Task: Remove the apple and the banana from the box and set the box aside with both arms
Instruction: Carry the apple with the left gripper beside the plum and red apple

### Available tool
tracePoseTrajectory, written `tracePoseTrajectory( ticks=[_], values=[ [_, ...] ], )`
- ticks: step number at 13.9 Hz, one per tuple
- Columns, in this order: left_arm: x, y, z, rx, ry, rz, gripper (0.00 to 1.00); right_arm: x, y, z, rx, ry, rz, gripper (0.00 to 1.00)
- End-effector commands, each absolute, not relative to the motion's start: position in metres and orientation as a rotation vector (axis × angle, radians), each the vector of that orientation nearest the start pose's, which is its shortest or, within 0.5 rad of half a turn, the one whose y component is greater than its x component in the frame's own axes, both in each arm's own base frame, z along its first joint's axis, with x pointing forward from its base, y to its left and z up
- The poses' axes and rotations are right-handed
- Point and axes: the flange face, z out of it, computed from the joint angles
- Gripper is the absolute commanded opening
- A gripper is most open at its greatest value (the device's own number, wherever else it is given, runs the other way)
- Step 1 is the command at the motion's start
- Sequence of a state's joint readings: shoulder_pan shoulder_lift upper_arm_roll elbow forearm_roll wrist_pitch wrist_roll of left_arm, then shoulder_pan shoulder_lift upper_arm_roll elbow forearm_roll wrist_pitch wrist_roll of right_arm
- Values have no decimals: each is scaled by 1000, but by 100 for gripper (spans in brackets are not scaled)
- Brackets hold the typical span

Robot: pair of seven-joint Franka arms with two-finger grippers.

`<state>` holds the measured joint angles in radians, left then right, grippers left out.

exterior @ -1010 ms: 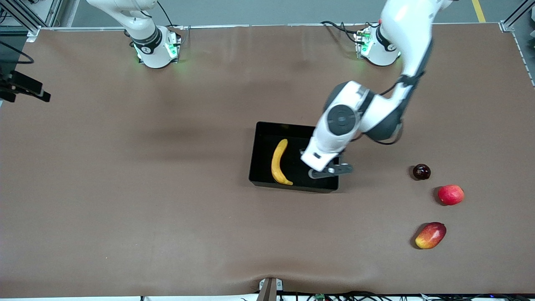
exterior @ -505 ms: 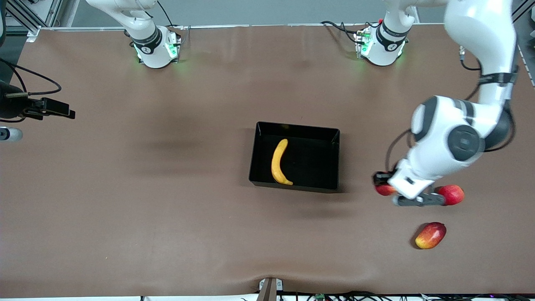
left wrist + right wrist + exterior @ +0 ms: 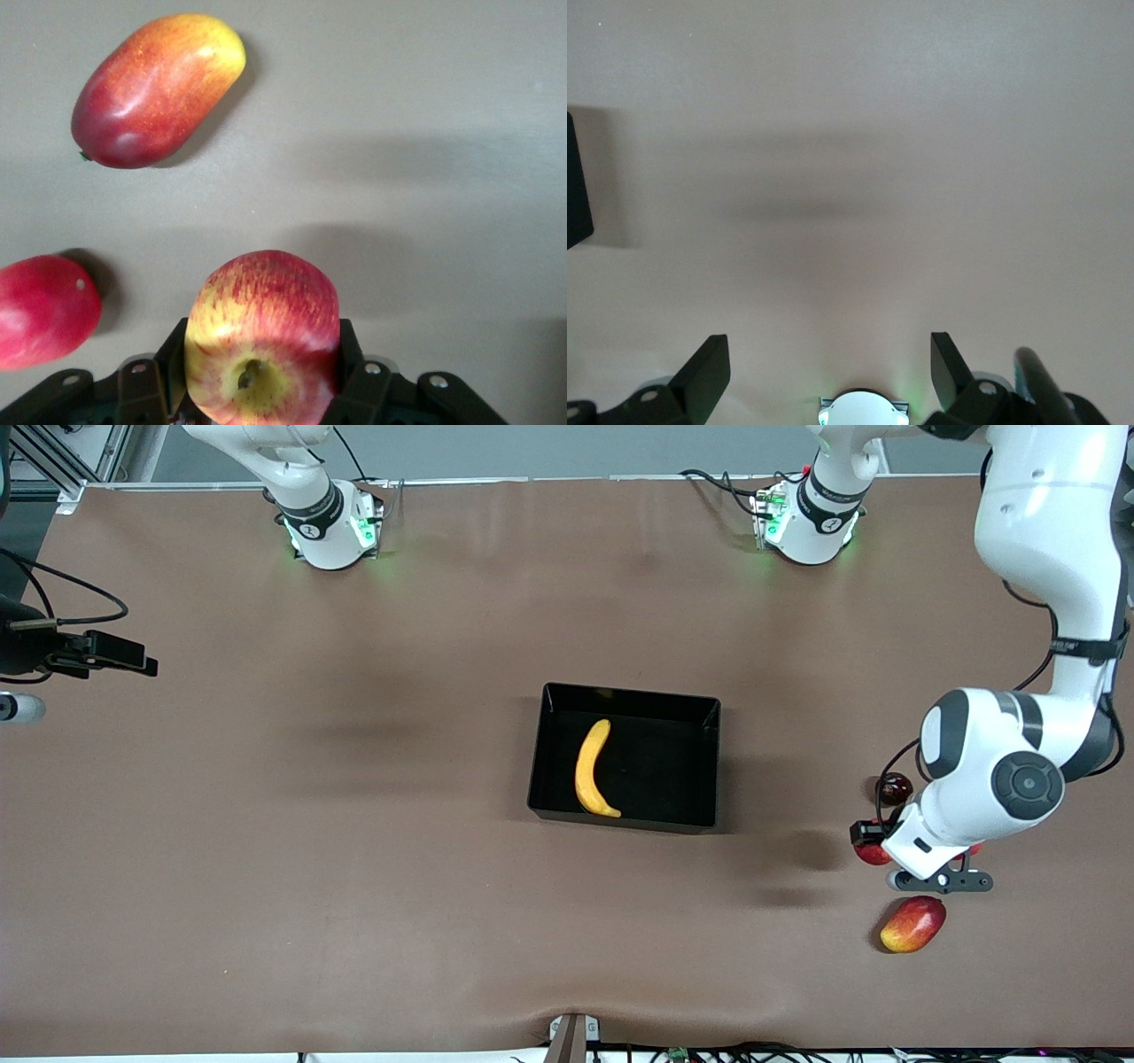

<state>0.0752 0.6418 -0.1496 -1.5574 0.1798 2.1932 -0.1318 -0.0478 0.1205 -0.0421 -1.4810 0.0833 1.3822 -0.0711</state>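
Note:
My left gripper (image 3: 869,843) is shut on the small red apple with yellow patches (image 3: 873,856) and holds it above the table at the left arm's end, among the loose fruits. In the left wrist view the apple (image 3: 261,328) fills the gap between the black fingers of that gripper (image 3: 261,359). The yellow banana (image 3: 592,767) lies in the black bin (image 3: 625,691) at mid-table. My right gripper (image 3: 828,359) is open and empty over bare table. Only part of its hand (image 3: 84,657) shows in the front view, at the right arm's end.
A bigger all-red fruit (image 3: 40,310) lies beside the held apple, mostly hidden under the left hand in the front view (image 3: 975,850). A red-yellow mango (image 3: 912,924) lies nearer the front camera. A small dark red fruit (image 3: 893,788) lies farther from it.
My left gripper has left the bin and swung to the left arm's end with the apple in it. The right hand has shifted at the edge of the view.

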Motion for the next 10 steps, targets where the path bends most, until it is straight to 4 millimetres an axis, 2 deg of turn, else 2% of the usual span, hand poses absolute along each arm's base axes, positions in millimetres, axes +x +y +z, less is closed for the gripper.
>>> tracePoseTrajectory(
  ticks=[1, 4, 6, 8, 10],
  values=[
    [710, -19, 253, -3068, 75, -61, 0, 565, -33, 590, -3015, 12, 318, 100],
    [707, -18, 225, -3046, 109, -16, 0, 565, -30, 591, -3016, 7, 316, 100],
    [707, -9, 216, -3039, 96, -18, 0, 565, -30, 590, -3015, 7, 321, 100],
    [709, -4, 215, -3034, 94, -51, 18, 565, -28, 590, -3015, 3, 321, 100],
    [709, 0, 217, -3023, 105, -64, 100, 566, -25, 591, -3016, -4, 320, 100]
  ],
)
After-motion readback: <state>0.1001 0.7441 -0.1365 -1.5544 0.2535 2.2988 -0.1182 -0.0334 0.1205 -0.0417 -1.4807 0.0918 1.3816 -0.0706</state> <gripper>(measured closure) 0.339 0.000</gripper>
